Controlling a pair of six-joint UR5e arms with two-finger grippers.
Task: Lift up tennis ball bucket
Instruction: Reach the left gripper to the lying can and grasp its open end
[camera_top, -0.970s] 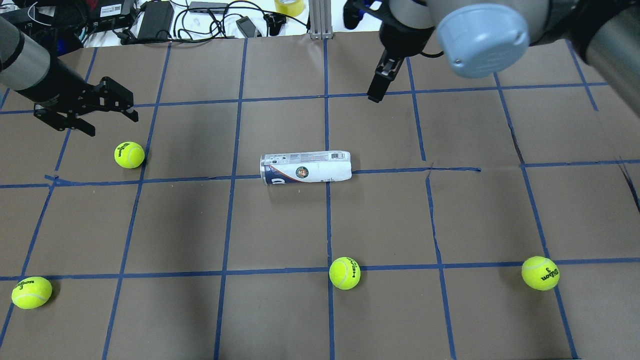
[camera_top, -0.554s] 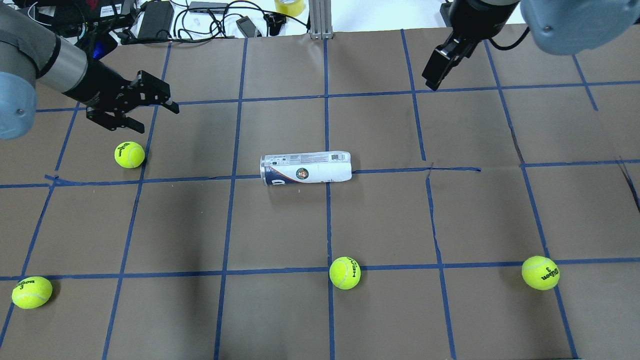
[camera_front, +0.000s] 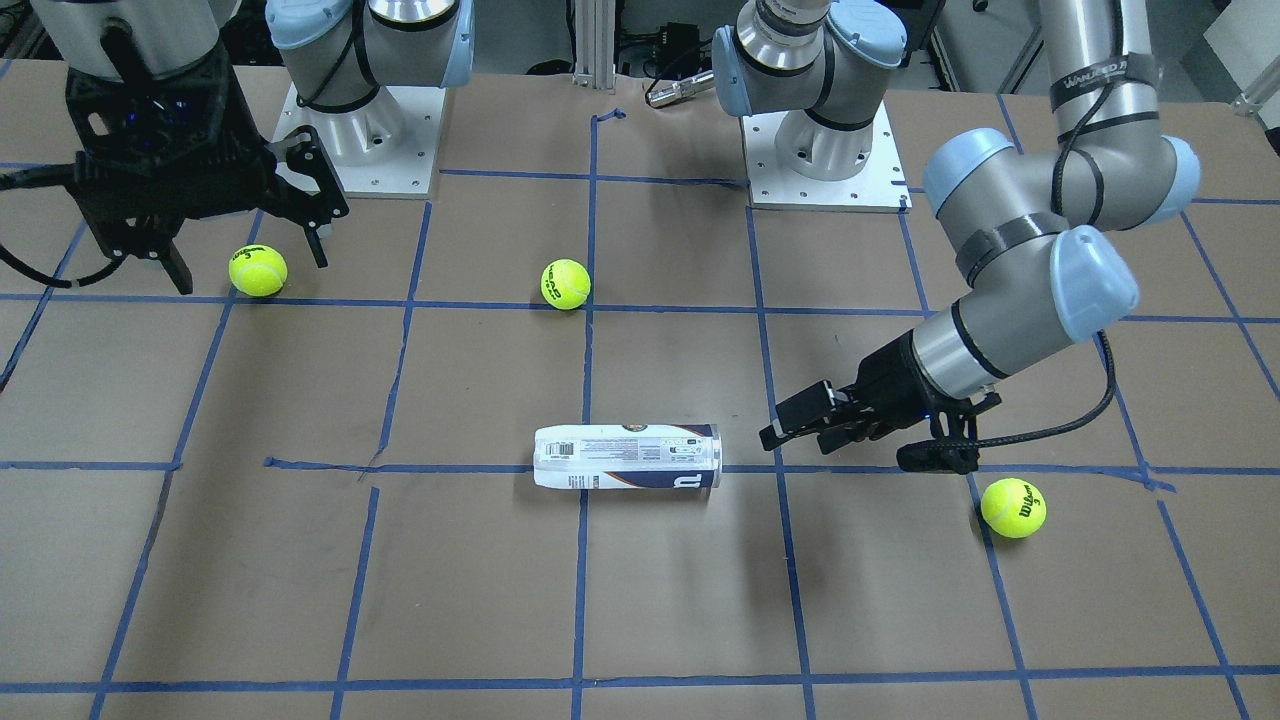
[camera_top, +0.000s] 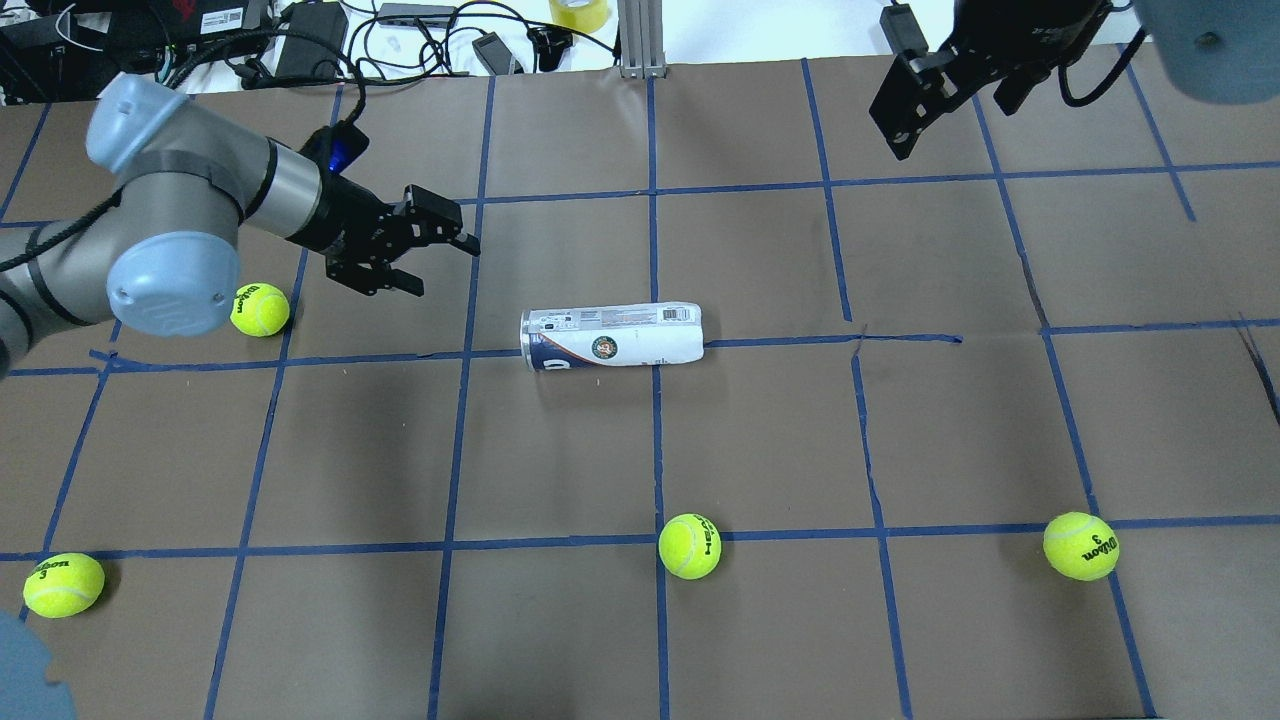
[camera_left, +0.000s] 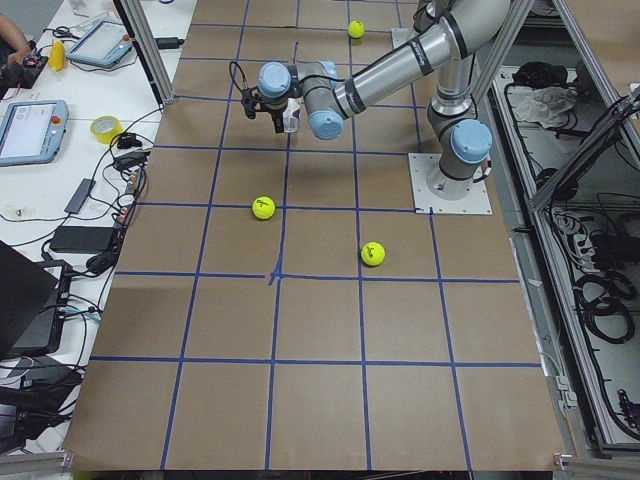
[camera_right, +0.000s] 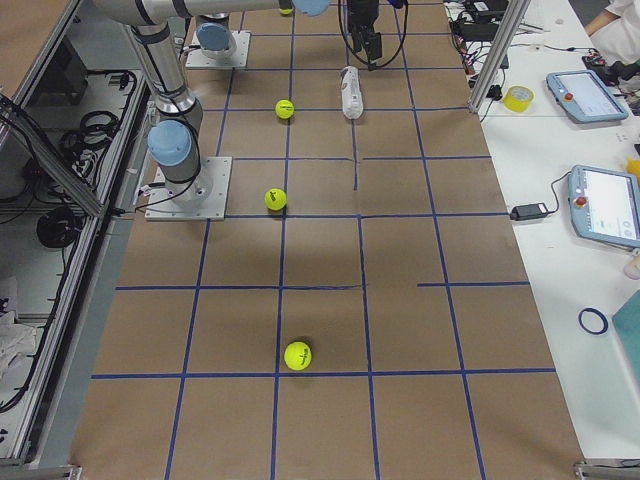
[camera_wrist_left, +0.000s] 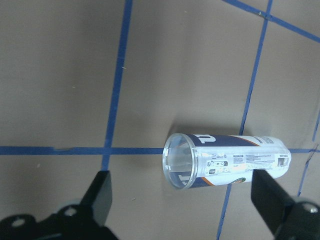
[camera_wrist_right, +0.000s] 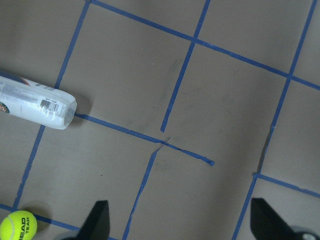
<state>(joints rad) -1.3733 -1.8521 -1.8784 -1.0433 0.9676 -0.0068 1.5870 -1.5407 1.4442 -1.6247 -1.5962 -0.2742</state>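
Overhead view, with clock directions read on that view from the table's centre. The tennis ball bucket (camera_top: 610, 336) lies on its side at the centre of the brown-papered table (camera_top: 760, 430), touched by neither arm. Its long axis runs from 9 to 3 o'clock, with the navy-banded end toward 9 o'clock and the white end toward 3 o'clock. It lies on a line of the blue tape grid (camera_top: 830, 341) running in the same direction. The round green emblem faces upward.

The left gripper (camera_top: 443, 268) hangs at 10 o'clock of the bucket, near it but apart, pointing toward 3 o'clock with its fingers spread. In the left wrist view the tube's clear round rim (camera_wrist_left: 179, 161) faces the camera. In that view it sits between the two dark fingertips (camera_wrist_left: 101, 192) and beyond them.

The right gripper (camera_wrist_right: 179, 210) is at 1 o'clock near the table's far edge, well apart from the bucket, its fingers likewise spread and holding nothing. In its wrist view the bucket's white end lies at 9 o'clock.

Four tennis balls rest on the paper. One ball (camera_top: 259, 309) lies at 9 o'clock beside the left arm's elbow. A second ball (camera_top: 63, 585) lies at 8 o'clock, a third ball (camera_top: 689, 546) at 5 o'clock and a fourth ball (camera_top: 1080, 546) at 4 o'clock
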